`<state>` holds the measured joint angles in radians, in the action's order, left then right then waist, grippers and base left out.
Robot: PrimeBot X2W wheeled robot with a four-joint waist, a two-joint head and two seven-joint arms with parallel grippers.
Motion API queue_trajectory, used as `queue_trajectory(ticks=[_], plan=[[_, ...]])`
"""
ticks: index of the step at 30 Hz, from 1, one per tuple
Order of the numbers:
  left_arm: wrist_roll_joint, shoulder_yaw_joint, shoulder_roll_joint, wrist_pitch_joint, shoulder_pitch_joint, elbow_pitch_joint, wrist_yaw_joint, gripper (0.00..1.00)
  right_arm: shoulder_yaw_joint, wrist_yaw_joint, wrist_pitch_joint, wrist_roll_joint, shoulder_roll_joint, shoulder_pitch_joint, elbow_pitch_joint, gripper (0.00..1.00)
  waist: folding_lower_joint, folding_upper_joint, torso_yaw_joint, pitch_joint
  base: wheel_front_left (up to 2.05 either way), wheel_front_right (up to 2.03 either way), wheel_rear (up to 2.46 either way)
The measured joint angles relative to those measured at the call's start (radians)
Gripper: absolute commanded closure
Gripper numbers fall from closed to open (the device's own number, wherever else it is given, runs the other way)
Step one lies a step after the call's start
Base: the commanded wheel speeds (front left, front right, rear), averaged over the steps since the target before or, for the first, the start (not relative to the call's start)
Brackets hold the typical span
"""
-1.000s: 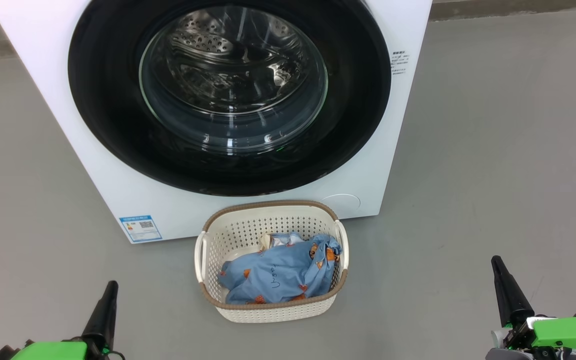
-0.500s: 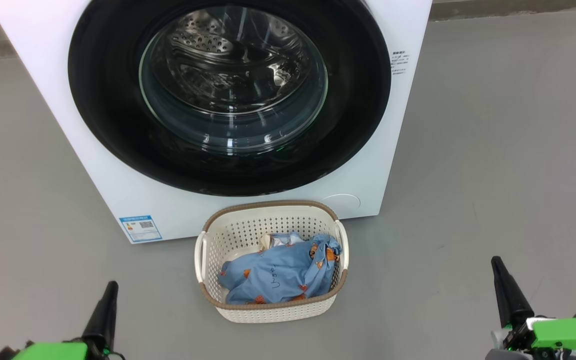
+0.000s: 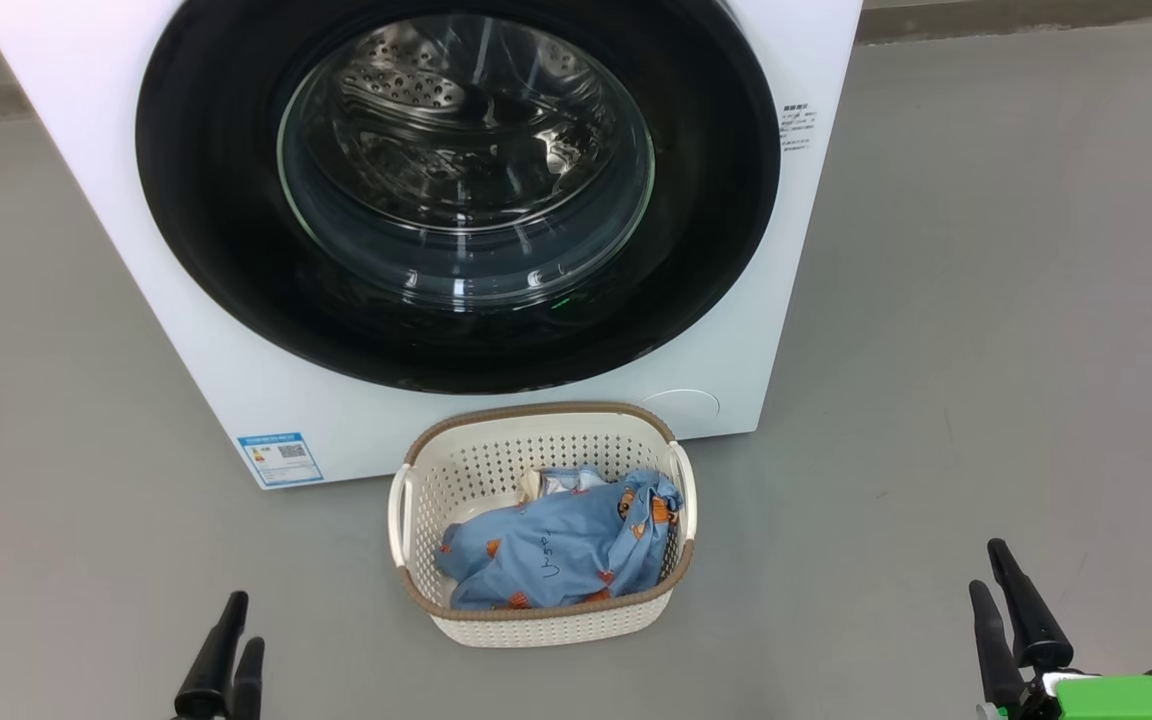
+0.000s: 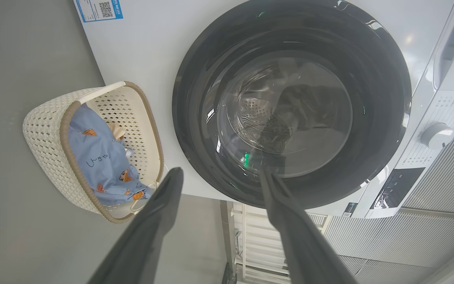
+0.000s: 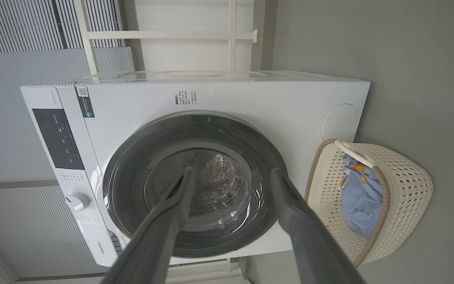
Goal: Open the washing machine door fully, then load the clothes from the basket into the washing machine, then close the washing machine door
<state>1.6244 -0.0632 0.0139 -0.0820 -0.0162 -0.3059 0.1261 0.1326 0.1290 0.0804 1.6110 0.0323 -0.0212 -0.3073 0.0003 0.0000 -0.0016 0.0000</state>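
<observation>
The white washing machine [image 3: 86, 120] stands before me with the washing machine door [image 3: 216, 230] flat against its front, its black rim around a clear glass bowl. The cream basket [image 3: 536, 412] sits on the floor against the machine's base and holds the light blue clothes [image 3: 556, 545]. My left gripper [image 3: 241, 625] is at the lower left and my right gripper [image 3: 988, 565] at the lower right, both well short of the basket. In the wrist views the left gripper [image 4: 221, 171] and the right gripper [image 5: 233, 170] have their fingers spread with nothing between them.
Grey floor lies on both sides of the basket. A blue label [image 3: 281, 457] is on the machine's lower left corner. The control panel with a white knob [image 5: 78, 201] is at the machine's top. A white rack [image 5: 231, 35] stands behind it.
Both grippers have gone from a single shut point to two spread fingers. They also sit lower in the head view. Machine, door, basket and clothes are unmoved.
</observation>
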Motion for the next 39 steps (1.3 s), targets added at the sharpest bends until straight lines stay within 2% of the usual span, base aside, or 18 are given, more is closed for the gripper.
queue_trajectory(ticks=[14, 32, 39], plan=[[-0.025, 0.01, 0.001, 0.04, 0.0, 0.027, 0.0, 0.0, -0.008, 0.0, -0.04, -0.021, 0.0, 0.0, 0.032, 0.0, -0.0001, 0.0, -0.001, 0.0, 0.0, 0.0, 0.0], [-0.103, 0.002, 0.003, 0.092, 0.0, 0.093, 0.0, 0.0, -0.01, 0.0, -0.092, -0.15, 0.001, -0.003, 0.078, 0.0, -0.0001, 0.0, 0.001, -0.009, 0.0, 0.0, 0.0], [-0.169, -0.007, 0.003, 0.111, 0.0, 0.126, 0.0, 0.0, 0.002, 0.0, -0.111, -0.207, 0.001, -0.006, 0.118, 0.0, -0.0001, 0.0, 0.004, -0.013, 0.0, 0.0, 0.0]])
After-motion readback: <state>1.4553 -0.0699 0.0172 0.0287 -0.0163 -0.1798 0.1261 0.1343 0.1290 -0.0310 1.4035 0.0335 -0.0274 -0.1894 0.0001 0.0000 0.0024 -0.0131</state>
